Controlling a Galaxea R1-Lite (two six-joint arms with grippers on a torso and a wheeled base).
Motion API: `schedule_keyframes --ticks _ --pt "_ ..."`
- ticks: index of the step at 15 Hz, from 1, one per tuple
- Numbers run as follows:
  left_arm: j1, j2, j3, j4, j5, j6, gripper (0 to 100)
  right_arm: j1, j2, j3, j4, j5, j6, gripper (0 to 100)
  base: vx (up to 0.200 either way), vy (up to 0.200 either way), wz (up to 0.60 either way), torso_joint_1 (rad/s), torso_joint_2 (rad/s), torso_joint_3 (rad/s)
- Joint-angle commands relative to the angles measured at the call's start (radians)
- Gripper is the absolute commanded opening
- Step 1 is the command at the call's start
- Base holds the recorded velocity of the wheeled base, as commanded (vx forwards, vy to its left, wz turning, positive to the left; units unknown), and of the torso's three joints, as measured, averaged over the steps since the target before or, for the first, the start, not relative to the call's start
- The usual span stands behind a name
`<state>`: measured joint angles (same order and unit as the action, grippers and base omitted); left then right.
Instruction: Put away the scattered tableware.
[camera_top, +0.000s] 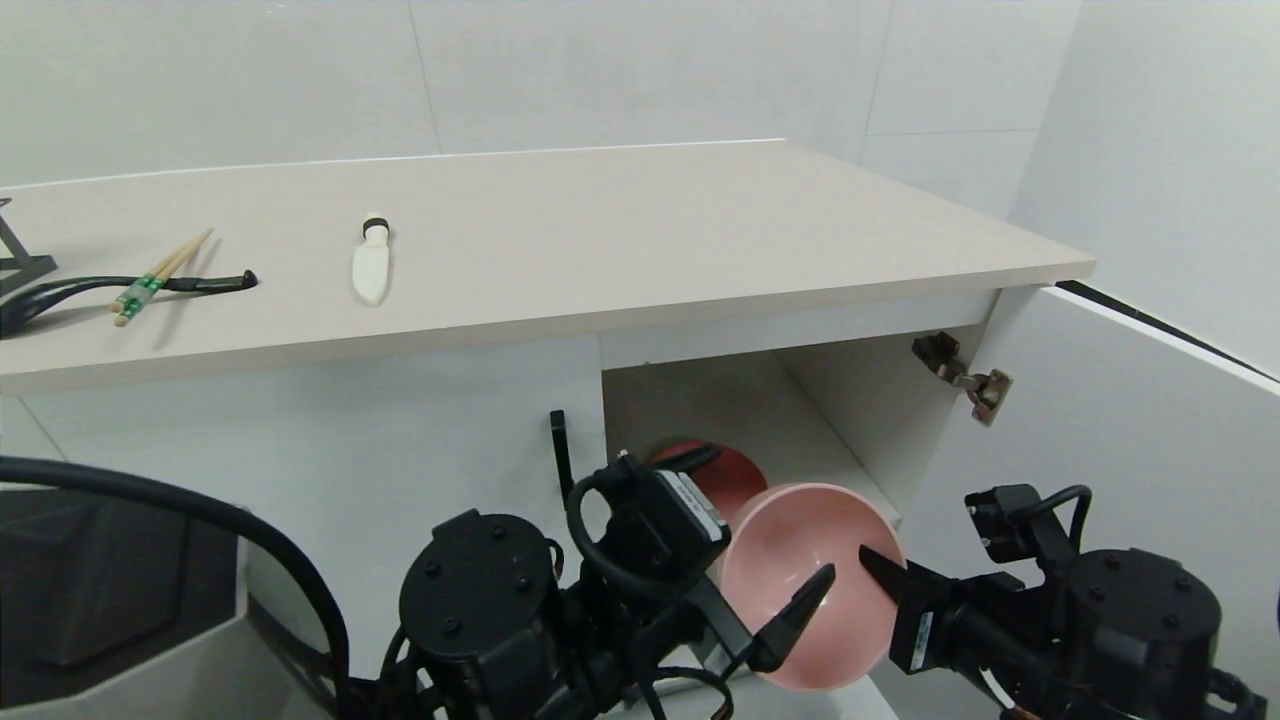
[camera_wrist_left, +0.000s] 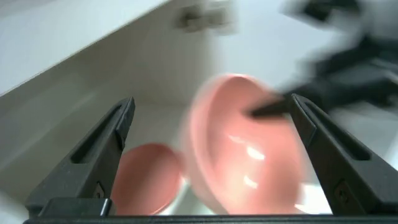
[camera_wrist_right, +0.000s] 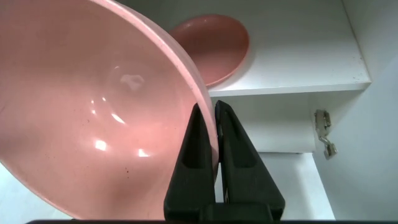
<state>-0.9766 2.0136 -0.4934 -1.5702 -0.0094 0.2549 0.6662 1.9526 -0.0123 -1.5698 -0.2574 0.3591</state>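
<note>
While the right hand (camera_wrist_right: 214, 112) pinches the pink bowl (camera_wrist_right: 93, 124) — left hand (camera_wrist_left: 211, 102) open — it likely goes onto the cupboard shelf (camera_wrist_right: 298, 68) next.

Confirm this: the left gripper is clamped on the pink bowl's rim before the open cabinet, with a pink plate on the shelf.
Wrong arm: the right gripper is clamped on the pink bowl's rim, as the right wrist view shows. The rest holds: it is before the open cabinet, with a pink plate on the shelf.
</note>
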Motion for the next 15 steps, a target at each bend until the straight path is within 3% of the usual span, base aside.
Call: schedule_keyframes --ticks 1,2,3,4,7,8,10,15 --pt "0.084 -0.059 0.095 -0.001 -0.126 0.035 100 -0.014 0.003 -0.001 -0.001 0.000 0.000 0 0.000 0.000 0.00 0.000 0.00 0.000" --pt "0.084 -0.059 0.095 -0.001 -0.126 0.035 100 -0.014 0.003 -0.001 -0.001 0.000 0.000 0 0.000 0.000 0.00 0.000 0.00 0.000" --pt "0.119 -0.065 0.136 -0.001 -0.187 0.044 100 -0.014 0.005 -0.001 -0.001 0.000 0.001 0 0.000 0.000 0.00 0.000 0.00 0.000" --pt "0.134 -0.073 0.164 -0.001 -0.190 0.044 100 -0.014 0.003 -0.003 -0.001 0.000 0.007 0 0.000 0.000 0.00 0.000 0.00 0.000" --pt "0.141 -0.115 0.219 -0.001 -0.250 0.043 100 -0.014 0.002 0.006 -0.001 -0.032 -0.008 0 0.000 0.000 0.00 0.000 0.00 0.000" --pt "0.174 -0.161 0.274 -0.001 -0.368 0.046 100 -0.014 0.002 0.002 -0.001 -0.175 -0.043 0 0.000 0.000 0.00 0.000 0.00 0.000" --pt "0.234 -0.202 0.338 -0.001 -0.486 0.047 100 0.004 -0.003 0.006 -0.001 -0.203 -0.054 0 0.000 0.000 0.00 0.000 0.00 0.000" --pt "0.269 -0.332 0.481 -0.001 -0.494 0.058 100 0.049 0.000 -0.017 -0.001 -0.203 0.017 0 0.000 0.000 0.00 0.000 0.00 0.000"
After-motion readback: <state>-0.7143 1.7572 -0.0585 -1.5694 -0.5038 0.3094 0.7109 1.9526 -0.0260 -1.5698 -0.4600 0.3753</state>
